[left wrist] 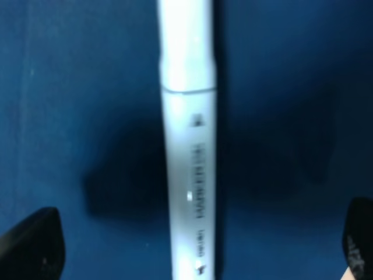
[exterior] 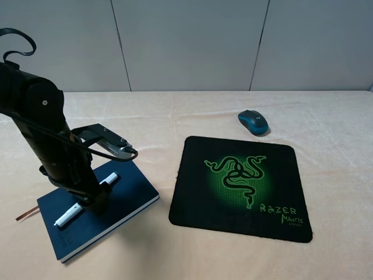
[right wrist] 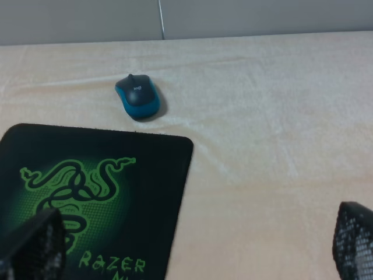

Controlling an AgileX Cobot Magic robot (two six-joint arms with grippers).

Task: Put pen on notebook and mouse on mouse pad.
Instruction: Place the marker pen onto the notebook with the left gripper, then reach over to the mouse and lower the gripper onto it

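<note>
White pen (left wrist: 187, 146) shows barrel print only from left wrist.

The bench (exterior: 332, 151) is covered in pale peach cloth, matt and faintly creased. The mouse pad (exterior: 192, 175) is made of matt black cloth, printed in green. The mouse (exterior: 253, 121) is moulded in smooth plastic with a slight sheen. The notebook (exterior: 134, 189) is bound in a smooth matt navy cover over white paper edges. The pen (left wrist: 187, 146) is cased in smooth white plastic. Black dotted pads (right wrist: 354, 240) are seen on the right pincer (right wrist: 195, 248).
</note>
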